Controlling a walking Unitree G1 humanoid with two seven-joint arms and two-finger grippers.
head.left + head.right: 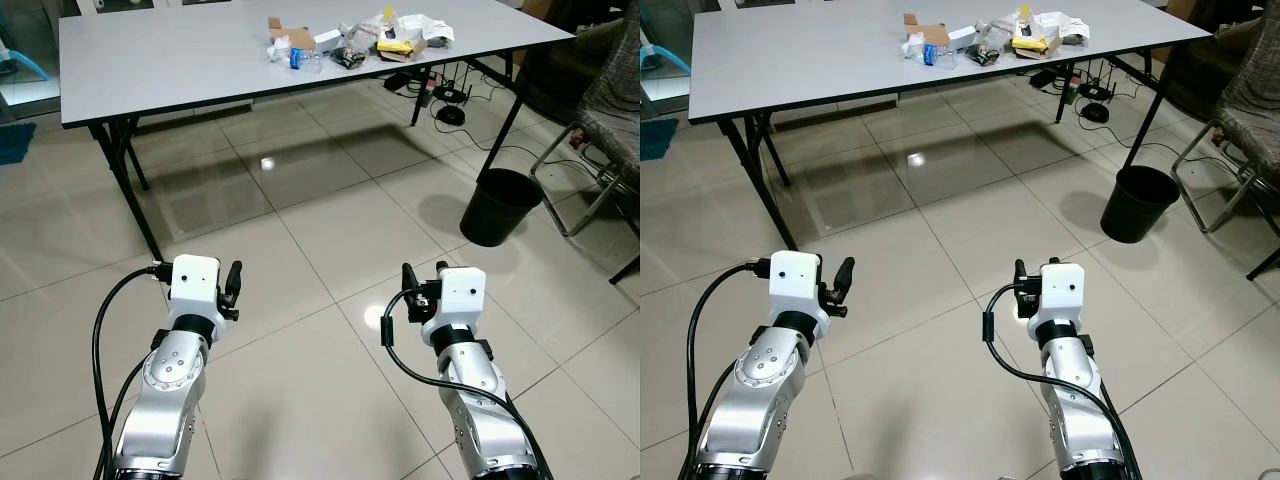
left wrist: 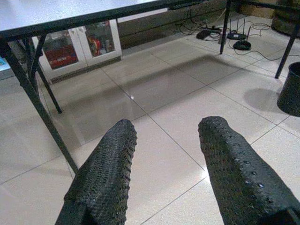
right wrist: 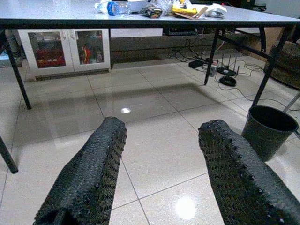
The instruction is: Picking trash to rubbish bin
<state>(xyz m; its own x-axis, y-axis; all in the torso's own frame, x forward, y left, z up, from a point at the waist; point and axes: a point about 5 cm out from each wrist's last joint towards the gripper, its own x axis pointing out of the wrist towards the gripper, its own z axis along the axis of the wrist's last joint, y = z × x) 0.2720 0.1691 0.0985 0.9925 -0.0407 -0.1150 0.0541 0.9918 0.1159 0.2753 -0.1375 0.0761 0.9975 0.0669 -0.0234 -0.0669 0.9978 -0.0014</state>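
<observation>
A pile of trash point(image 1: 355, 42), with wrappers, a small cardboard box, a plastic bottle and a yellow packet, lies near the middle of a long grey table point(image 1: 180, 60). A black rubbish bin point(image 1: 498, 206) stands open on the tiled floor to the right, in front of the table; it also shows in the right wrist view as the bin point(image 3: 267, 131). My left gripper point(image 1: 232, 288) and right gripper point(image 1: 424, 280) hover high over the floor, well short of the table. Both are open and hold nothing, as the left gripper point(image 2: 164, 154) and right gripper point(image 3: 161, 154) show.
Black folding table legs point(image 1: 125, 180) stand ahead on the left. Cables and small devices point(image 1: 445, 95) lie on the floor under the table's right end. A metal-framed chair point(image 1: 600, 130) stands at the far right beside the bin. A low glass-door cabinet point(image 3: 61, 47) is behind the table.
</observation>
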